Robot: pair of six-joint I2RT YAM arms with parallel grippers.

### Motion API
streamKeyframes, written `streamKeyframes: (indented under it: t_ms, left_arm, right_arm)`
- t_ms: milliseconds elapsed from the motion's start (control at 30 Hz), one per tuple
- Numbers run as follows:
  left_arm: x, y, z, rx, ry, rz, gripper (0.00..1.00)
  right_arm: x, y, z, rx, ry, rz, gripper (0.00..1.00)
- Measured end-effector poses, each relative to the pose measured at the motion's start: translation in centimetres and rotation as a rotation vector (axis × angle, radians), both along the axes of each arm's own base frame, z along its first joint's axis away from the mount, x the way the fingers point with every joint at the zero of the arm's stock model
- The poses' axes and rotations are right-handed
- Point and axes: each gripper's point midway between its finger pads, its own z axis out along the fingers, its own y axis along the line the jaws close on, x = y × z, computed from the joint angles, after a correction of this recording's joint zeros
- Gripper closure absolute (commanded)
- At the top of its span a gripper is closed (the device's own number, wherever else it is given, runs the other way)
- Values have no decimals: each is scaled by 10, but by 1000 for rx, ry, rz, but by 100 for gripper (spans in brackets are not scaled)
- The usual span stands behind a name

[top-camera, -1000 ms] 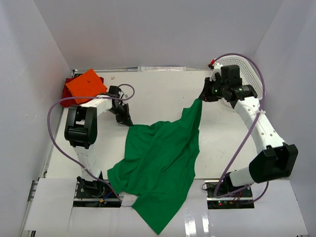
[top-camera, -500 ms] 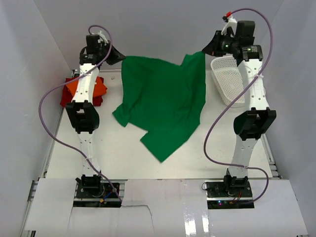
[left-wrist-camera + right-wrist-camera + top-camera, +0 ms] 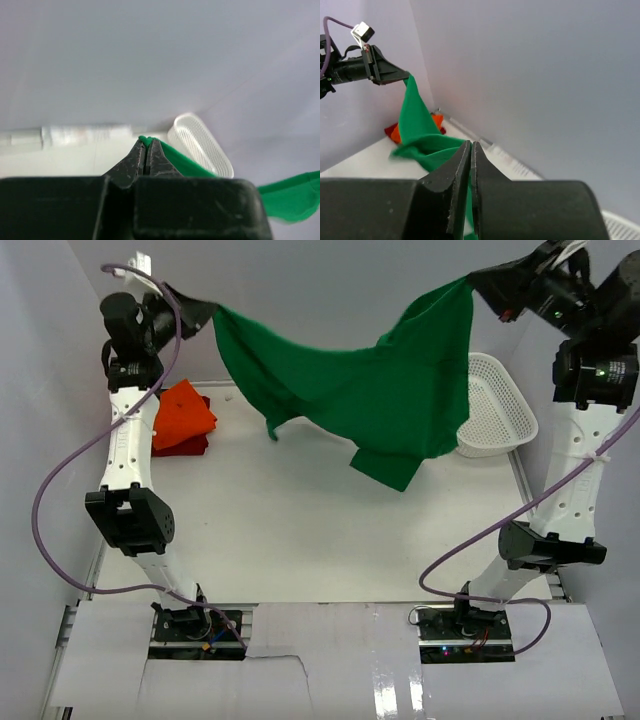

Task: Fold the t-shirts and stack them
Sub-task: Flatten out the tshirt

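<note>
1. While you had both arms raised high, the left jaws were clenched on one edge of the green t-shirt and the right jaws were clenched on another, with the cloth pinched thin inside each pair.
2. Between the two pairs of jaws the shirt hung in a sagging span. It appeared clear of the counter, and its lowest flap dangled nearer the right jaws.
3. Below the left jaws lay the orange t-shirt, folded on top of the dark red t-shirt. Below the right jaws sat the white basket.
4. Judging by that droop, the cloth was light, limp and without stiffness, and it would likely swing and crumple wherever it was unsupported.
5. Your best holds looked to be corners or hems, spread wide apart so that the shirt could settle flat. A pinch on a single thin layer might slip.
</note>
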Motion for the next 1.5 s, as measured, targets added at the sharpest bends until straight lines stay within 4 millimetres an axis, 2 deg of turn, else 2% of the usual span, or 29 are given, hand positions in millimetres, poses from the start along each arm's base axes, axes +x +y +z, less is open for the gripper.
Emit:
streamKeyframes:
  t_ms: [67, 100, 200, 300, 333, 400, 467, 567, 667, 733, 767, 833, 933, 1033, 1100, 1167, 1200, 1267, 1333, 1400, 1500]
  left_arm:
    - [-2, -7, 60, 11, -151, -30, 100]
    - [-8, -9, 86, 16, -219, -44, 100]
    - [-25, -15, 121, 29, -312, -75, 100]
    - [-39, -17, 125, 36, -323, -87, 100]
    - [-44, -18, 119, 36, -309, -86, 100]
    - [-63, -18, 104, 40, -273, -75, 100]
    - [-86, -17, 99, 50, -259, -60, 100]
    - [-129, -18, 125, 80, -329, -42, 100]
    - [-168, -20, 158, 104, -433, -32, 100]
    - [-184, -22, 171, 113, -482, -33, 100]
    - [-187, -23, 177, 115, -502, -35, 100]
    - [-182, -23, 175, 111, -509, -40, 100]
    - [-154, -22, 145, 93, -441, -47, 100]
    - [-104, -19, 101, 68, -318, -54, 100]
    - [-68, -21, 64, 52, -221, -60, 100]
    - [-31, -24, 30, 38, -130, -64, 100]
    - [-12, -28, 13, 34, -89, -73, 100]
    - [25, -39, -7, 23, -38, -96, 100]
    - [64, -50, -14, 13, -41, -117, 100]
    - [93, -59, -8, -11, -88, -134, 100]
    - [99, -66, -18, -49, -69, -157, 100]
  right_arm:
    - [-8, -11, 32, 14, -93, 11, 92]
    - [-11, -15, 40, 22, -114, 20, 92]
    - [-15, -19, 35, 45, -97, 43, 92]
    - [-26, -18, 18, 62, -30, 74, 92]
    - [-33, -18, 15, 66, -15, 75, 92]
    - [-55, -16, 17, 66, -22, 72, 92]
    - [-90, -11, 31, 54, -75, 71, 92]
    - [-148, -1, 63, 17, -209, 80, 92]
    - [-191, 6, 90, -22, -341, 84, 92]
    - [-203, 8, 100, -38, -392, 89, 92]
    - [-202, 8, 99, -39, -393, 92, 92]
    - [-182, 2, 89, -24, -343, 88, 92]
    - [-122, -14, 55, 21, -194, 80, 92]
    - [-50, -34, 11, 81, -17, 61, 92]
    - [4, -49, -29, 127, 125, 45, 92]
    - [47, -61, -66, 171, 254, 36, 92]
    - [65, -66, -76, 190, 298, 37, 92]
    - [99, -74, -83, 228, 342, 44, 92]
    - [123, -79, -70, 261, 305, 69, 92]
    - [130, -82, -62, 295, 282, 91, 92]
    - [119, -81, -50, 303, 251, 127, 92]
